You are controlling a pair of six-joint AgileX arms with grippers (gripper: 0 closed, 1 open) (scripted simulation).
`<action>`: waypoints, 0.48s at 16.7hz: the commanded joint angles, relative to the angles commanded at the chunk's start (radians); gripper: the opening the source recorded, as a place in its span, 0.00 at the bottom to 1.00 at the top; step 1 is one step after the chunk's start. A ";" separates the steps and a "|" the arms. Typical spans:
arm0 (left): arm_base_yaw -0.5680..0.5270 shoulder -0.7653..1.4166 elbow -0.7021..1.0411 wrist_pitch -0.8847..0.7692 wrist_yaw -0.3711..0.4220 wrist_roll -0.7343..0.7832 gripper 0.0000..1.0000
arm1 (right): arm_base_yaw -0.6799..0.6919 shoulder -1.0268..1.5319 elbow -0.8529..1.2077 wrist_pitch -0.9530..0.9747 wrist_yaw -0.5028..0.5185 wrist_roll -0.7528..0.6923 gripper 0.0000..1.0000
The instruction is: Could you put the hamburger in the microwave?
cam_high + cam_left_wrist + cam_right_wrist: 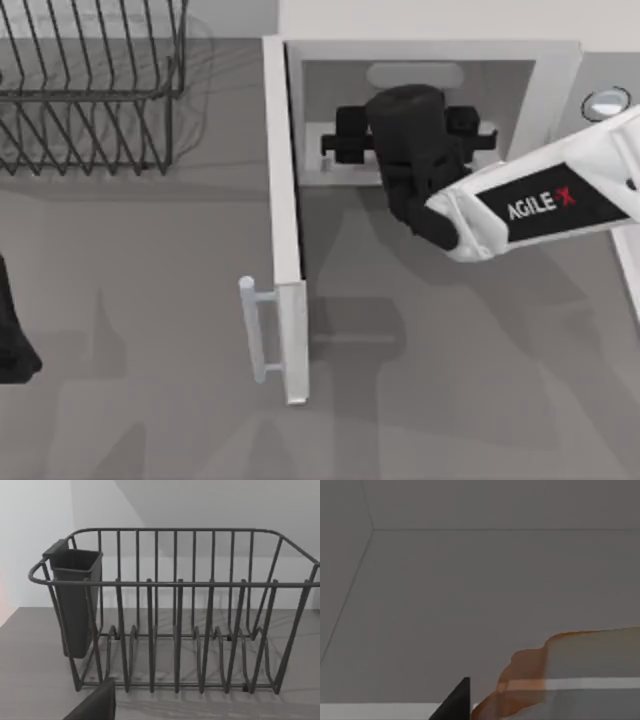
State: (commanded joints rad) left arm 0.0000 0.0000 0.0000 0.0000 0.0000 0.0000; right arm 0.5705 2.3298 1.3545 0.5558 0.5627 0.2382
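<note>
Inside the microwave, the right claw hides the hamburger; grip unclear.

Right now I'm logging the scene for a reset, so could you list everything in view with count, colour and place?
microwave: one, white, at the table's back right of centre, door swung open toward the front, pale bar handle at the door's outer end, a silvery knob on its grey panel.
hamburger: one, orange-brown with a lighter layer, seen close up in the right wrist view against the cavity's grey walls.
dish rack: one, black wire, back left of the table, with a dark cup hung on one end.
table: one, grey, under everything.
right gripper: one, black on a white arm, reaching into the microwave's cavity.
left arm: one, black, parked at the table's left edge.
</note>
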 joint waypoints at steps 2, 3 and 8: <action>0.000 0.000 0.000 0.000 0.000 0.000 1.00 | -0.006 -0.004 -0.006 -0.003 -0.003 0.001 0.00; 0.000 0.000 0.000 0.000 0.000 0.000 1.00 | -0.006 -0.003 -0.006 -0.003 -0.003 0.001 0.00; 0.000 0.000 0.000 0.000 0.000 0.000 1.00 | -0.029 0.064 0.102 -0.032 -0.008 0.003 0.00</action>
State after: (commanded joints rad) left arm 0.0000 0.0000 0.0000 0.0000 0.0000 0.0000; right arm 0.5411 2.3936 1.4569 0.5241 0.5544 0.2412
